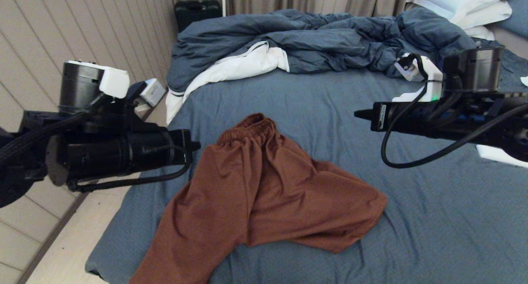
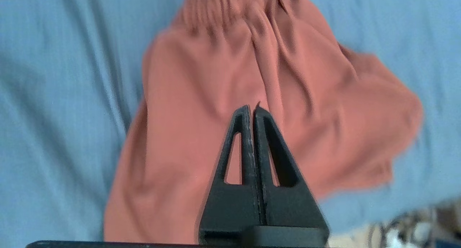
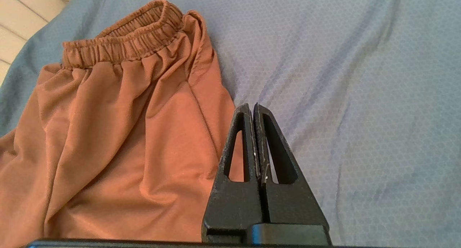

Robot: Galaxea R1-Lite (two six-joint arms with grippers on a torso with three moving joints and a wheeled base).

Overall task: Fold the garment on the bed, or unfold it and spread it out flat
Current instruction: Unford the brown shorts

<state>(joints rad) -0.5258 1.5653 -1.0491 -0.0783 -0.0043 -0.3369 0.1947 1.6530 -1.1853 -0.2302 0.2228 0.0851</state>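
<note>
The rust-brown garment (image 1: 264, 193) lies rumpled on the bed's slate-blue sheet (image 1: 433, 218). Its elastic waistband (image 1: 247, 129) points toward the far side. One leg runs down to the bed's near left corner, the other spreads to the right. My left gripper (image 1: 197, 145) hovers shut and empty just left of the waistband, above the cloth (image 2: 201, 97) in the left wrist view (image 2: 252, 109). My right gripper (image 1: 358, 113) hangs shut and empty to the right of the garment (image 3: 119, 132), over bare sheet beside the cloth's edge in the right wrist view (image 3: 251, 107).
A rumpled blue duvet (image 1: 309, 41) with white lining is piled across the far part of the bed. White pillows (image 1: 466, 3) sit at the far right. A black case (image 1: 197, 12) stands behind the bed. Pale floor (image 1: 62, 242) borders the bed's left edge.
</note>
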